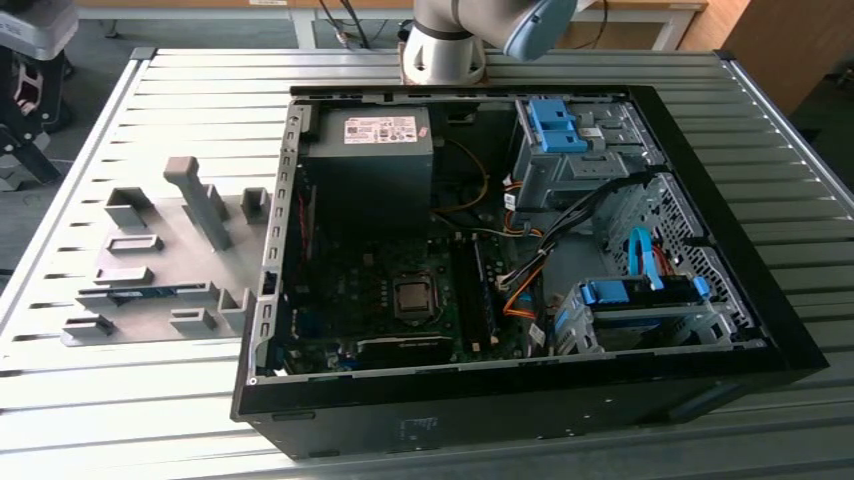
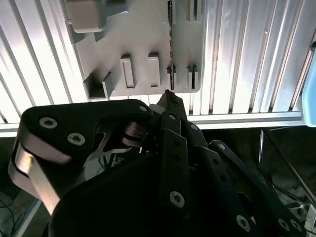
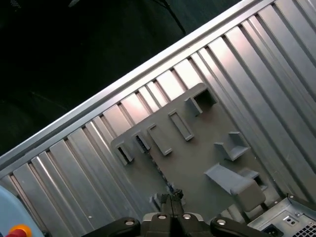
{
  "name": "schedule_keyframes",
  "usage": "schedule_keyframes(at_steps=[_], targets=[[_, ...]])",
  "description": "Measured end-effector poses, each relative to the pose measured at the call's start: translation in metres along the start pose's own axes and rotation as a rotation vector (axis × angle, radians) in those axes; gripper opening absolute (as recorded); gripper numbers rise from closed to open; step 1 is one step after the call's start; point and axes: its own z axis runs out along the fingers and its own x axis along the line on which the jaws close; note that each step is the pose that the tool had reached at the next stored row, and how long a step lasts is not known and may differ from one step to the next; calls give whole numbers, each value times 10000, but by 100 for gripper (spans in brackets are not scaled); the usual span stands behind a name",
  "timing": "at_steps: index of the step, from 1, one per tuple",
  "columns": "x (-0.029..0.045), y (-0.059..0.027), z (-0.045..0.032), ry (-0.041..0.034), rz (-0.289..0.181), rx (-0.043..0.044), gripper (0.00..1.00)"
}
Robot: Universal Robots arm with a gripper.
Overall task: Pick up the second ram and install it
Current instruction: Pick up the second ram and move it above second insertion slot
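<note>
We see the gripper [image 2: 168, 97] [image 3: 170, 198] up over the grey fixture plate [image 1: 167, 262], not touching it. Its fingers look pressed together at the tips w/ nothing between them, tho the angle is steep, so a slight gap is poss. The second ram [image 1: 144, 293] [image 2: 171, 44] sits on edge in a slot of the plate, near the plate's front edge in the exterior view. In the second wrist view it runs as a thin dark line straight out from the fingertips, approx in line w/ them. The plate lies on the slatted alu table [image 1: 200, 80], just beside the open PC case [image 1: 534, 395], on the exterior view's left
</note>
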Motion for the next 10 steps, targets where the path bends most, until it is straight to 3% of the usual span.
schedule_keyframes(at_steps=[10], targets=[[0,-1,11,77,-1759,-23,10]])
